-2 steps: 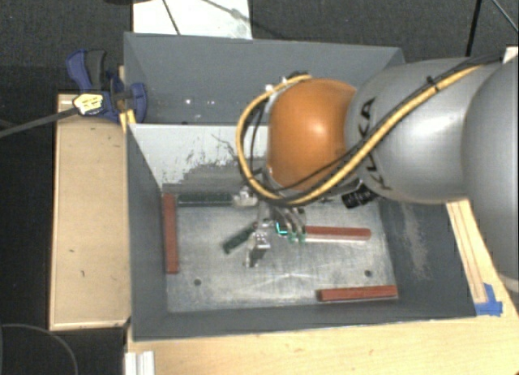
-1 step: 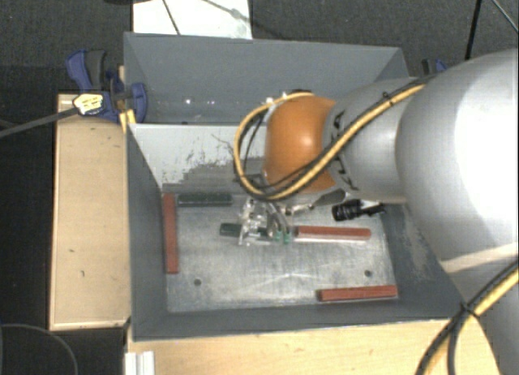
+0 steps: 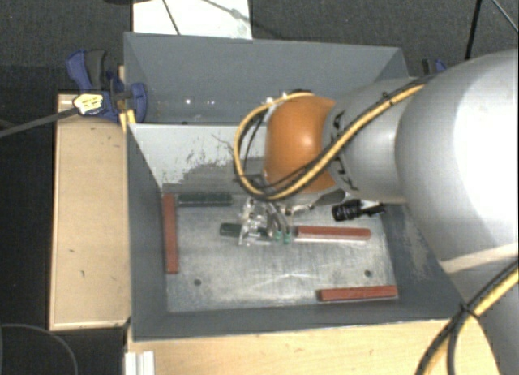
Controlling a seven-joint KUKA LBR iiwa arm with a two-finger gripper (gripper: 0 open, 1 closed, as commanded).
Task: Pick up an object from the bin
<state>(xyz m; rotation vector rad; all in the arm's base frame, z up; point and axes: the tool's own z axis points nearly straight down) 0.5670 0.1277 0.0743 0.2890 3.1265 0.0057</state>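
My gripper (image 3: 261, 230) is down near the bin floor, a little left of the middle, under the orange wrist cover. A small dark piece (image 3: 230, 230) sticks out to its left, touching or nearly touching it. A long red stick (image 3: 334, 234) lies flat just to its right, with its left end at the gripper. A dark green stick (image 3: 204, 199) lies at the back wall, up and left of the gripper. A black cylindrical thing (image 3: 358, 209) lies to the right, above the red stick.
A red-brown stick (image 3: 170, 235) lies along the bin's left wall. Another red-brown stick (image 3: 357, 293) lies near the front right corner. The arm and its cables cover the bin's right and back part.
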